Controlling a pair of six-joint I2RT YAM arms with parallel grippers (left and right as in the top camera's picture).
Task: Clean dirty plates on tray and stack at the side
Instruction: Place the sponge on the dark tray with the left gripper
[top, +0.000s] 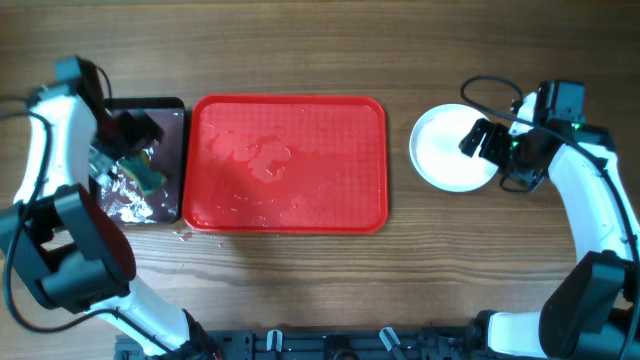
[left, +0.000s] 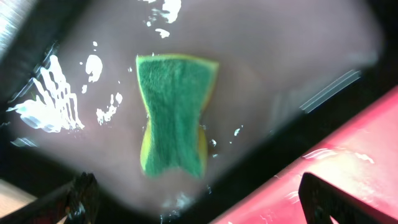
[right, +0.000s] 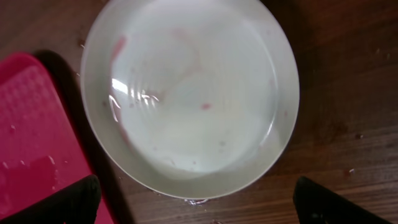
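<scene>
A: Where do things lie?
B: Red tray (top: 290, 150) bare of plates. Black tray (top: 170, 115) left of it; white plate (top: 445, 150) right of it on the counter (top: 400, 290), straight under the spread right fingers (right: 68, 202) — the nearer arm.
A: Left?
B: Left fingers (left: 78, 193) spread, empty, above the green sponge (left: 174, 112). Plates beneath the top one: cannot tell.

The wooden table (top: 300, 290) carries a small black tray (top: 172, 118) at its left end. The black tray's surface is wet and glossy, with white foam patches (left: 53, 106) along one side. A sponge (left: 176, 118) lies flat on it, green scouring face up, yellow layer showing at the edges, waist pinched inward. Scattered droplets surround the sponge.
</scene>
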